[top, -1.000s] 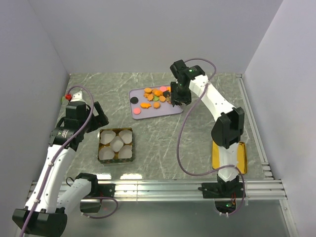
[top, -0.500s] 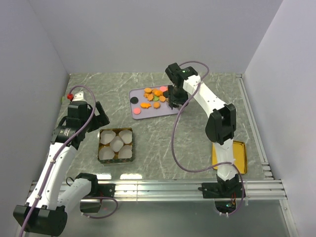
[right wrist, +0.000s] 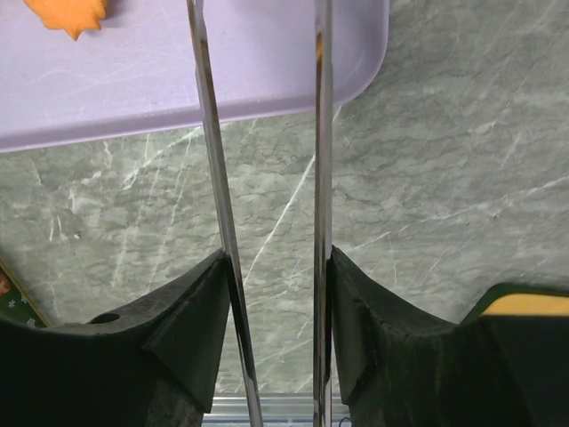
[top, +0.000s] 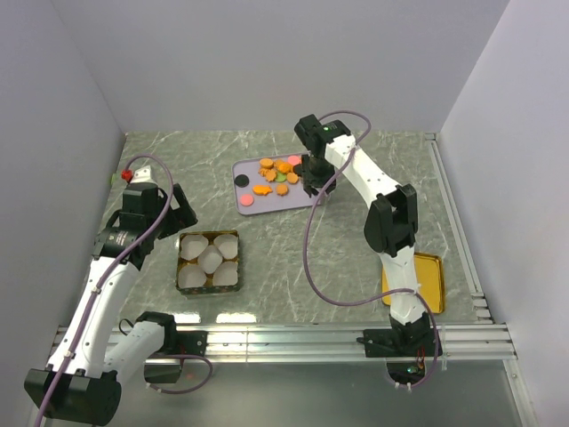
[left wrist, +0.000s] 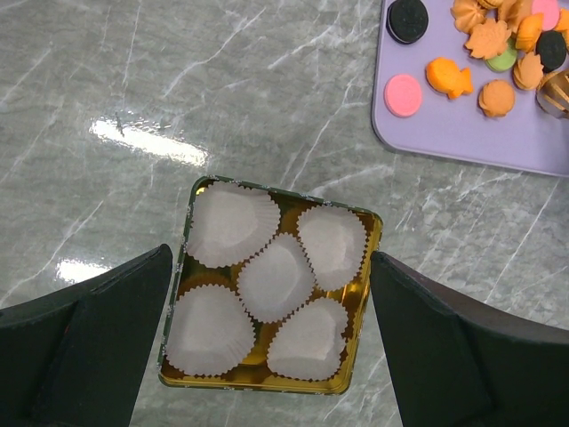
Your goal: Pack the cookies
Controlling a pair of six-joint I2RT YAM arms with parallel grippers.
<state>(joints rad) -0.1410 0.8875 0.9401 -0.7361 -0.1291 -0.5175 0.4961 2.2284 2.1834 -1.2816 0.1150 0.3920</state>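
Observation:
The cookies (top: 280, 175), mostly orange with pink, green and black discs, lie on a lilac tray (top: 267, 203) at the table's far middle. My right gripper (top: 311, 182) hangs over the tray's right end, shut on metal tongs (right wrist: 206, 133) whose two blades run up past the tray's edge (right wrist: 133, 80); their tips are out of that view. One orange cookie (right wrist: 67, 13) shows at the top left there. My left gripper (left wrist: 270, 258) stands open above a gold tin (left wrist: 373, 258) lined with several white paper cups (left wrist: 276, 276). The cookies (left wrist: 484, 53) also show at that view's top right.
A flat gold lid (top: 413, 283) lies at the right near the right arm's base. A small red plug (top: 127, 174) sits on the left arm's wrist. White walls close the table on three sides, with an aluminium rail along the near edge.
The right arm has swung its elbow leftward and the gripper with the tongs has moved lower over the tray's right end. The left arm has barely moved.

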